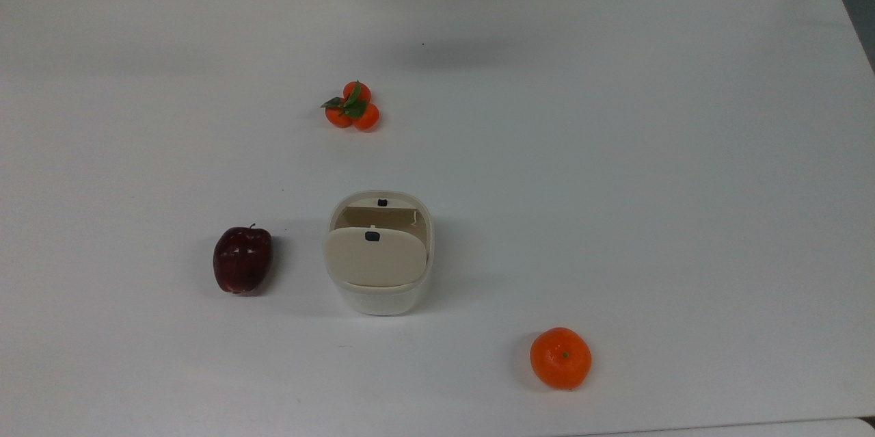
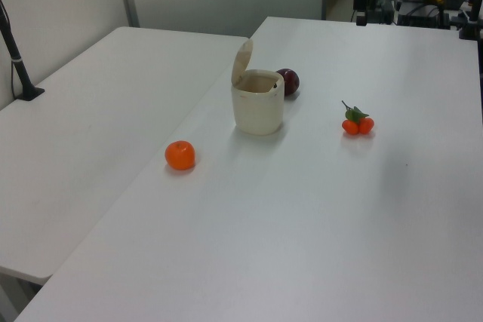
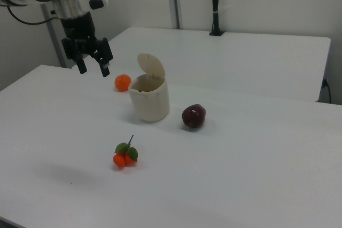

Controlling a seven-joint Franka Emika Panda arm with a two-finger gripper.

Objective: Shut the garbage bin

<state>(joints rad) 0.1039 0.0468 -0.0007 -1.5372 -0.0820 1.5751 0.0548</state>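
The gripper [image 3: 92,62] hangs open and empty above the table [image 3: 240,158], with the garbage bin [image 3: 150,99] lower toward the right view's right, its lid [image 3: 152,65] standing raised.

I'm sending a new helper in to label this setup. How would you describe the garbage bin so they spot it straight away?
On the white table, near the middle, sits the garbage bin, between a dark red apple and a single orange. It is a small cream rounded-square tub, the only container among the fruit, with its flat beige lid hinged up and open.
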